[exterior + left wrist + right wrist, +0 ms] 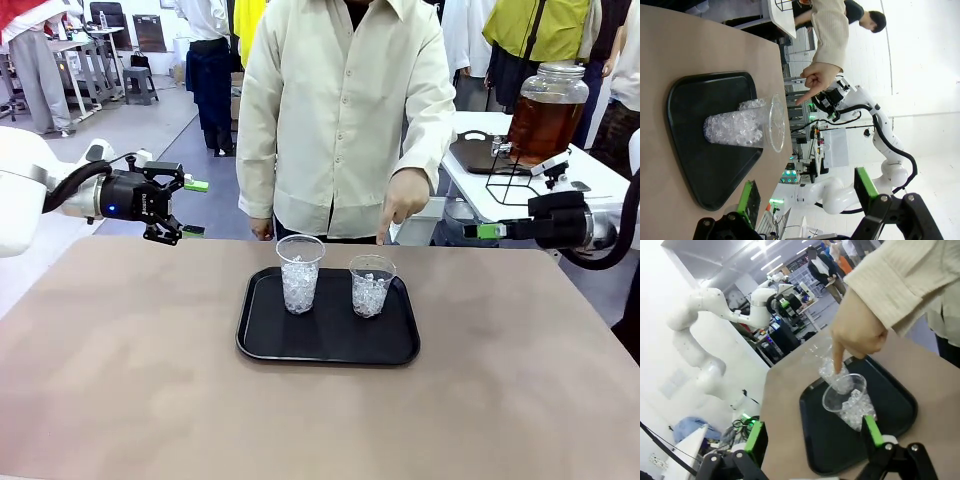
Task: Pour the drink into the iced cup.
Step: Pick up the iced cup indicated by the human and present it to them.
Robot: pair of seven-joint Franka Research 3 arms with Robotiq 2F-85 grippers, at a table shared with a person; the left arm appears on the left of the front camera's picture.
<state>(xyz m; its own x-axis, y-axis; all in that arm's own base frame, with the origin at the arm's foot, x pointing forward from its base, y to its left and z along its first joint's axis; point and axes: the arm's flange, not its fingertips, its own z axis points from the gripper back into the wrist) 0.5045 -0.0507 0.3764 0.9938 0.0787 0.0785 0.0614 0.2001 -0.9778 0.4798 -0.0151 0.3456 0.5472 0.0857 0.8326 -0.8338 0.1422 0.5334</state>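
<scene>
While a hand (405,195) points at 1 of 2 iced cups (371,285), the drink (540,125) sits in its jar (548,85) on a side table (600,175). Left gripper (195,208) and right gripper (487,232) hang spread, empty; nothing is poured yet.

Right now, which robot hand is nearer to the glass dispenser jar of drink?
Right. The right hand hovers close in front of the dispenser jar; the left hand hangs far off at the table's opposite side.
</scene>
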